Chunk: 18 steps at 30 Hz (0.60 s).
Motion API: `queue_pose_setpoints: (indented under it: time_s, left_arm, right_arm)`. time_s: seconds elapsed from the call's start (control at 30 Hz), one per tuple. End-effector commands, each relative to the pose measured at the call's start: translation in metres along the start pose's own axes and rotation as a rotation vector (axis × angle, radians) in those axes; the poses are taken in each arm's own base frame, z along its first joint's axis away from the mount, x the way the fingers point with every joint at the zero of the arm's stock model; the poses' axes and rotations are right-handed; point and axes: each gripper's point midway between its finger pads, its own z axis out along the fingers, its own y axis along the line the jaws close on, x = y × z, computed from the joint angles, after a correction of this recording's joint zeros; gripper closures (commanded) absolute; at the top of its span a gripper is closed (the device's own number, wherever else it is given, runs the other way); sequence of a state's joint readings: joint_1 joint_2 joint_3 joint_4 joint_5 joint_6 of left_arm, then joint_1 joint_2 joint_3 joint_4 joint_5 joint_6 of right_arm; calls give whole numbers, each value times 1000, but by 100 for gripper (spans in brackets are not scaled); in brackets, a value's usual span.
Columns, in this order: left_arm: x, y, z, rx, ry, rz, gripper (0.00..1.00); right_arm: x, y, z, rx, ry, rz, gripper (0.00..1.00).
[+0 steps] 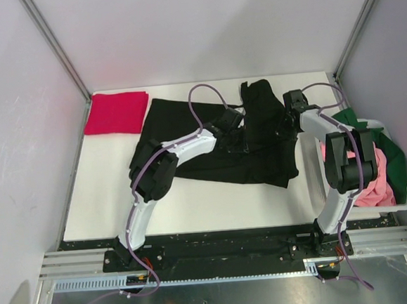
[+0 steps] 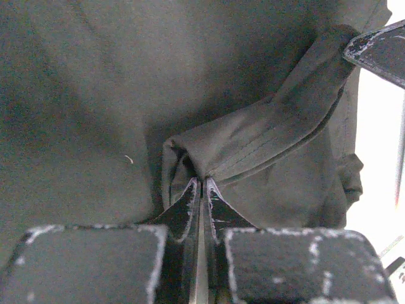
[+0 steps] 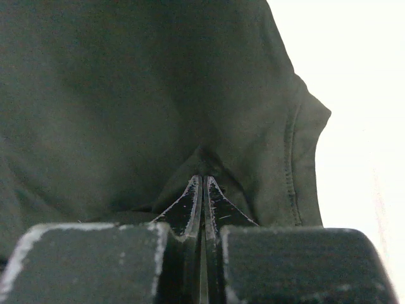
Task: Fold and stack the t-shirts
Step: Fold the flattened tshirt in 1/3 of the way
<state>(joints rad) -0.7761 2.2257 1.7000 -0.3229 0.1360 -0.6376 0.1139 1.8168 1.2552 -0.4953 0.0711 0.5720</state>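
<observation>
Your left gripper (image 2: 201, 183) is pinched tight on a raised fold of the black shirt (image 1: 188, 139), which lies spread over the middle of the table (image 1: 193, 205), toward its far edge. Your right gripper (image 3: 202, 180) is clamped on the same shirt beside a stitched edge. The red shirt (image 1: 116, 113) lies folded at the far left corner. The pink shirt (image 1: 378, 180) and green shirt (image 1: 396, 156) sit in the basket (image 1: 398, 207) at the right edge.

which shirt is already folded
The red t-shirt in the far-left corner, a neat flat rectangle. The black t-shirt lies spread out; the pink t-shirt and green t-shirt sit crumpled in the basket.
</observation>
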Motion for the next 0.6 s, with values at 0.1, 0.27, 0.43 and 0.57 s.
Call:
queue_pose_setpoints:
  time_s: [0.1,0.27,0.43,0.57]
  left_arm:
    - [-32,2,-5,-2,-88,-27,95]
    - [-34,11,-2,-15,-92,-40,96]
    - [-36,16,0,-20,-102,-48,95]
    - [-41,17,1,-18,-113,-53,95]
  right_arm:
    - [-30,15,0,-38,-63,21,98]
    - [-39,17,-6,-53,-83,20,85]
    - [-47,18,-18,-61,-111,14,73]
    - [-47,18,-30,-56,-120,6,69]
